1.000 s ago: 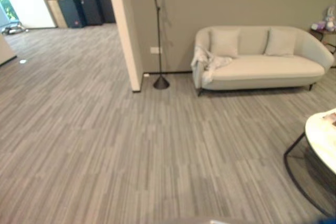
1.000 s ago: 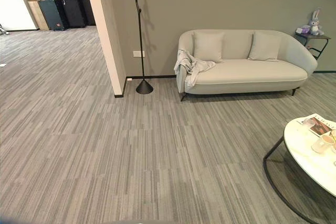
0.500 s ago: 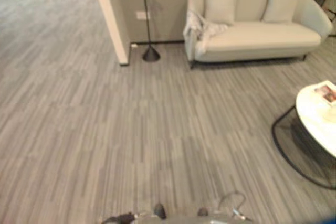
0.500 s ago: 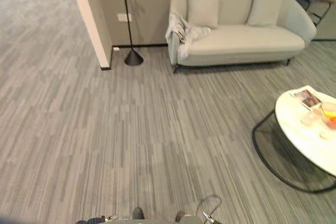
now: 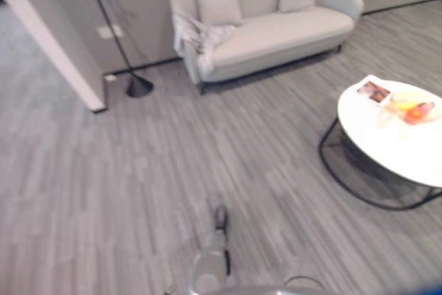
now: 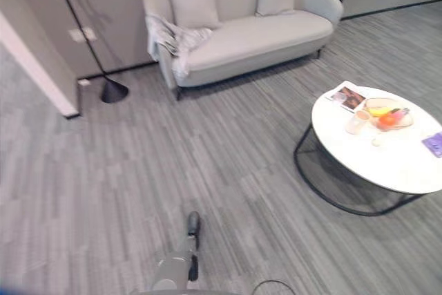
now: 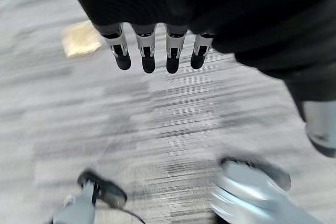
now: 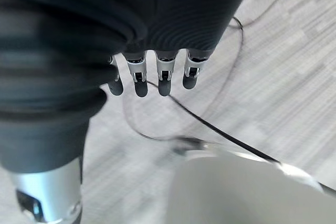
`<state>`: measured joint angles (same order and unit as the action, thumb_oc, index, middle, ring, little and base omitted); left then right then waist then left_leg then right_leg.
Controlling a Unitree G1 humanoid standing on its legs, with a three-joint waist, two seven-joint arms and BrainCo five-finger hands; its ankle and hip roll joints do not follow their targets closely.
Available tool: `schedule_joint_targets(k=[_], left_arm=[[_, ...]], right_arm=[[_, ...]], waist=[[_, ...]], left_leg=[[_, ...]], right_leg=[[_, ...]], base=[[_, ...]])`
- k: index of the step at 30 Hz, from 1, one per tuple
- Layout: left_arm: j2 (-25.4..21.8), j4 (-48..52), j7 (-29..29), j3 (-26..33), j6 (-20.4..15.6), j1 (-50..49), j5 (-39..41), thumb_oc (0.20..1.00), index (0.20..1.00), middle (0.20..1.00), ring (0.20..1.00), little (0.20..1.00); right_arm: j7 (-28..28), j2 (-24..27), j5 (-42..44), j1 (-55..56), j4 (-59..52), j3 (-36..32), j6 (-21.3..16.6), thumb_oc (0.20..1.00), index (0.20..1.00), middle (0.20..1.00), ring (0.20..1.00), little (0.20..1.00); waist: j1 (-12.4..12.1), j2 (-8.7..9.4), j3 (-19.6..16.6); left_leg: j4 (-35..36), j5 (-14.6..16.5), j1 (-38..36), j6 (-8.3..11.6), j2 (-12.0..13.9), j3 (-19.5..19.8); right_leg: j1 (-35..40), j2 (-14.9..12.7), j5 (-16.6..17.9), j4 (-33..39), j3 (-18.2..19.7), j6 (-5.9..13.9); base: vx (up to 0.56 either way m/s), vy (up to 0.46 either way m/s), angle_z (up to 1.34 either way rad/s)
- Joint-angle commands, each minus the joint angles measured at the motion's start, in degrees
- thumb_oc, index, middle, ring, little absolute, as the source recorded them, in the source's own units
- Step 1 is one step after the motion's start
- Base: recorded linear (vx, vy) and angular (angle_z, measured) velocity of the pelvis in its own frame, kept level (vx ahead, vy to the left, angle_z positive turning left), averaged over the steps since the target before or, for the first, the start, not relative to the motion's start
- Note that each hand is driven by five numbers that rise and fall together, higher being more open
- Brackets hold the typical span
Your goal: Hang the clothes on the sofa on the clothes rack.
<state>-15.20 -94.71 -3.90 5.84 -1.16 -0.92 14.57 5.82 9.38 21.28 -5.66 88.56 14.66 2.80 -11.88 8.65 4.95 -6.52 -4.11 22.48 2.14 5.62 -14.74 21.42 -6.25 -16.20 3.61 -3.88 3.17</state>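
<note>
Lay crumpled over the left arm of the sofa, pale clothes spilling onto the seat beside a cushion, untouched and well apart from both hands. Stood just left of the sofa, against the wall, a thin dark rack on a cone base, with a white pillar further left. Sat to the right across the grey striped floor, well apart from the sofa, a round white table on a black wire frame, carrying a magazine, a cup and a plate of fruit. Hung over bare floor, left hand with fingers straight, apart, holding nothing. Hung likewise, right hand, fingers straight and apart, gripping nothing
</note>
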Motion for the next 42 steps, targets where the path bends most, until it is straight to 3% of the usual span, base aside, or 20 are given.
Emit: schedule_joint_targets(k=[1, 2, 3, 4, 7, 9, 11, 13, 15, 18, 20, 22, 23, 24, 25, 27, 31, 33, 35, 42], left_arm=[[-0.5, 4.95, -0.02, -6.12, 0.22, 0.12, -0.13, 1.0, 1.0, 1.0, 1.0, 1.0], [-0.65, 5.44, -0.47, -6.78, -0.01, 0.32, -0.83, 1.0, 1.0, 1.0, 1.0, 1.0], [-1.1, 6.44, -0.93, -7.66, -0.2, 0.54, -1.12, 1.0, 1.0, 1.0, 1.0, 1.0], [-1.23, 8.57, 0.05, -9.01, -0.44, 1.58, -1.31, 1.0, 1.0, 1.0, 1.0, 1.0], [-0.93, 12.03, 1.23, -11.95, -1.16, 3.07, -3.05, 1.0, 1.0, 1.0, 1.0, 1.0], [-0.19, 13.6, 1.99, -13.79, -1.43, 4.28, -4.41, 1.0, 1.0, 1.0, 1.0, 1.0], [0.97, 12.73, 3.29, -14.98, -1.6, 5.61, -5.82, 1.0, 1.0, 1.0, 1.0, 1.0], [1.65, 11.2, 4.57, -13.02, -1.52, 8.18, -3.72, 1.0, 1.0, 1.0, 1.0, 1.0], [2.25, 11.27, 4.78, -12.67, -1.71, 9.16, -3.84, 1.0, 1.0, 1.0, 1.0, 1.0], [2.98, 11.66, 5.16, -14.31, -2.08, 9.01, -7.91, 1.0, 1.0, 1.0, 1.0, 1.0], [3.54, 12.45, 5.57, -15.02, -2.02, 8.48, -7.41, 1.0, 1.0, 1.0, 1.0, 1.0], [3.54, 12.73, 4.8, -15.06, -1.9, 7.27, -6.45, 1.0, 1.0, 1.0, 1.0, 1.0], [2.91, 14.67, 5.38, -15.68, -1.94, 6.73, -5.18, 1.0, 1.0, 1.0, 1.0, 1.0], [2.87, 14.74, 5.38, -15.73, -1.89, 6.7, -5.16, 1.0, 1.0, 1.0, 1.0, 1.0], [2.26, 18.07, 5.44, -16.96, -2.56, 6.99, -4.23, 1.0, 1.0, 1.0, 1.0, 1.0], [1.85, 19.75, 5.78, -17.36, -2.88, 6.74, -3.55, 1.0, 1.0, 1.0, 1.0, 1.0], [2.28, 22.52, 5.84, -15.68, -4.1, 4.61, 0.28, 1.0, 1.0, 1.0, 1.0, 1.0], [2.92, 22.2, 5.54, -15.51, -4.36, 3.96, -0.03, 1.0, 1.0, 1.0, 1.0, 1.0], [3.55, 19.87, 5.6, -14.97, -4.11, 3.98, -0.3, 1.0, 1.0, 1.0, 1.0, 1.0], [2.49, 14.09, 5.37, -10.05, -2.86, 1.73, 0.08, 1.0, 1.0, 1.0, 1.0, 1.0]], right_arm=[[0.28, 0.8, -1.2, -1.81, -3.81, -3.83, -1.1, 1.0, 1.0, 1.0, 1.0, 1.0], [0.71, 0.61, -1.37, -1.43, -4.22, -3.62, -1.16, 1.0, 1.0, 1.0, 1.0, 1.0], [-0.05, 1.13, -2.66, -2.05, -7.21, -2.16, -2.13, 1.0, 1.0, 1.0, 1.0, 1.0], [-1.29, 1.39, -6.37, -3.32, -12.92, 0.79, -2.7, 1.0, 1.0, 1.0, 1.0, 1.0], [-1.55, 1.73, -10.13, -3.42, -24.05, 5.39, -3.08, 1.0, 1.0, 1.0, 1.0, 1.0], [-2.42, 2.75, -10.73, -2.96, -31.02, 5.84, -3.15, 1.0, 1.0, 1.0, 1.0, 1.0], [-3.25, 3.57, -11.06, -3.58, -33.91, 6.1, -3.02, 1.0, 1.0, 1.0, 1.0, 1.0], [-3.26, 3.24, -11.08, -4.31, -34.76, 6.36, -2.72, 1.0, 1.0, 1.0, 1.0, 1.0], [-2.96, 2.99, -11.79, -4.75, -35.58, 7.17, -2.38, 1.0, 1.0, 1.0, 1.0, 1.0], [-2.19, 2.97, -13.14, -4.29, -33.09, 7.16, -1.89, 1.0, 1.0, 1.0, 1.0, 1.0], [-2.1, 2.7, -10.96, -4.0, -28.97, 5.95, -1.53, 1.0, 1.0, 1.0, 1.0, 1.0], [-2.4, 2.41, -8.18, -3.75, -25.56, 4.95, -1.24, 1.0, 1.0, 1.0, 1.0, 1.0], [-3.38, 2.96, -6.83, -4.1, -23.82, 4.38, -1.59, 1.0, 1.0, 1.0, 1.0, 1.0], [-3.39, 2.93, -6.83, -4.11, -23.79, 4.33, -1.6, 1.0, 1.0, 1.0, 1.0, 1.0], [-5.44, 3.87, -7.22, -5.22, -21.62, 3.76, -1.89, 1.0, 1.0, 1.0, 1.0, 1.0], [-6.05, 4.26, -7.4, -6.05, -21.11, 3.59, -1.94, 1.0, 1.0, 1.0, 1.0, 1.0], [-5.6, 5.47, -8.59, -6.04, -20.12, 3.78, -2.6, 1.0, 1.0, 1.0, 1.0, 1.0], [-5.23, 5.8, -9.5, -5.05, -20.36, 4.17, -2.88, 1.0, 1.0, 1.0, 1.0, 1.0], [-5.21, 5.74, -11.08, -4.9, -20.75, 4.72, -3.08, 1.0, 1.0, 1.0, 1.0, 1.0], [-4.6, 3.77, -12.41, -5.19, -24.36, 6.62, -3.14, 1.0, 1.0, 1.0, 1.0, 1.0]], waist=[[-4.32, -1.86, 0.12], [-4.98, -1.03, -0.25], [-5.1, -1.34, -0.79], [-3.19, -5.63, -0.42], [3.8, -10.42, 3.2], [7.73, -11.18, 5.41], [9.74, -10.71, 6.48], [11.04, -10.12, 7.04], [10.98, -9.53, 6.72], [13.41, -9.68, 5.77], [15.02, -9.57, 3.76], [14.0, -10.32, 2.1], [11.97, -9.53, 2.06], [11.93, -9.72, 1.97], [8.9, -6.92, 3.5], [7.42, -6.49, 4.27], [2.21, -6.65, 4.39], [0.79, -8.03, 3.46], [-0.5, -8.77, 3.25], [-2.75, -6.8, 0.9]], left_leg=[[-10.94, -8.64, 12.78, 0.73, 2.01, 2.83], [-11.89, -6.13, 11.46, -0.53, 0.52, 1.99], [-10.84, -0.78, 5.99, -4.01, -3.16, 1.34], [-4.91, 1.01, -3.34, -6.62, -4.98, 2.82], [1.17, 2.64, -16.07, -7.28, -7.65, 8.2], [2.98, 4.84, -22.13, -6.61, -9.03, 11.69], [5.43, 7.2, -26.79, -5.39, -9.88, 14.56], [9.28, 10.39, -33.73, -2.87, -9.15, 16.57], [10.27, 13.73, -37.99, -1.38, -7.67, 16.88], [8.56, 18.8, -48.2, 0.62, -3.55, 17.26], [1.73, 12.75, -48.48, 2.31, -0.64, 17.79], [-11.59, 1.08, -42.82, 5.29, 2.43, 14.38], [-31.33, -9.86, -32.0, 5.58, 7.14, 10.12], [-31.84, -9.61, -31.64, 5.66, 7.43, 10.24], [-41.81, -4.71, -21.65, 2.73, 8.45, 7.57], [-41.98, -3.04, -17.73, 2.59, 9.35, 5.64], [-16.35, -2.0, -11.17, 0.59, 2.24, 3.63], [0.52, -4.83, -12.17, 1.36, 0.9, 4.48], [7.18, -7.65, -9.19, 2.95, 0.31, 6.77], [-0.28, -6.38, -8.32, 1.32, -0.21, 5.62]], right_leg=[[1.52, -0.38, 8.31, -9.96, 0.55, 2.77], [1.03, -0.65, 13.71, -15.47, -0.34, 4.26], [-3.99, -2.4, 28.74, -28.72, -2.34, 8.07], [-14.83, -3.25, 33.9, -41.97, -4.88, 6.36], [-29.28, -1.39, 21.71, -46.96, -7.05, 3.69], [-33.77, -2.04, 19.17, -36.92, -8.31, 2.86], [-36.51, -4.04, 20.91, -21.74, -8.96, 3.42], [-39.0, -6.23, 25.78, -5.2, -11.69, 6.38], [-40.2, -8.77, 27.24, 1.17, -16.68, 8.37], [-41.16, -11.17, 30.5, -4.68, -19.16, 10.13], [-42.05, -11.02, 29.97, -12.74, -16.44, 7.63], [-38.54, -9.03, 26.82, -13.53, -17.98, 4.58], [-30.79, -3.92, 22.36, -10.65, -19.09, 0.57], [-30.87, -3.64, 22.35, -10.57, -19.2, 0.43], [-24.6, -1.62, 19.63, -6.96, -18.7, -1.43], [-22.36, -1.03, 19.01, -5.99, -17.75, -1.62], [-16.59, -0.13, 18.0, -3.03, -13.67, -0.09], [-12.32, 1.6, 16.08, -1.12, -13.86, 0.73], [-8.97, 3.21, 13.76, -0.85, -13.06, 0.41], [-4.52, 2.52, 7.67, -6.13, -11.1, 0.53]], base=[[0.55, 0.184, 0.11], [0.89, 0.37, 0.31], [1.38, 0.665, 0.5], [1.35, 0.695, 0.85], [0.76, 0.322, 0.79], [0.63, 0.026, 1.24], [0.66, -0.096, 1.89], [0.71, -0.145, 1.67], [0.83, -0.213, 1.07], [1.15, -0.246, 1.03], [1.03, -0.265, 0.75], [0.94, -0.419, 1.0], [0.76, -0.433, 0.51], [1.02, -0.668, -0.08], [0.48, -0.326, -0.61], [0.48, -0.225, -0.79], [0.54, 0.105, -0.96], [0.6, 0.124, -1.0], [0.56, 0.068, -1.1], [0.46, 0.086, -0.27]])
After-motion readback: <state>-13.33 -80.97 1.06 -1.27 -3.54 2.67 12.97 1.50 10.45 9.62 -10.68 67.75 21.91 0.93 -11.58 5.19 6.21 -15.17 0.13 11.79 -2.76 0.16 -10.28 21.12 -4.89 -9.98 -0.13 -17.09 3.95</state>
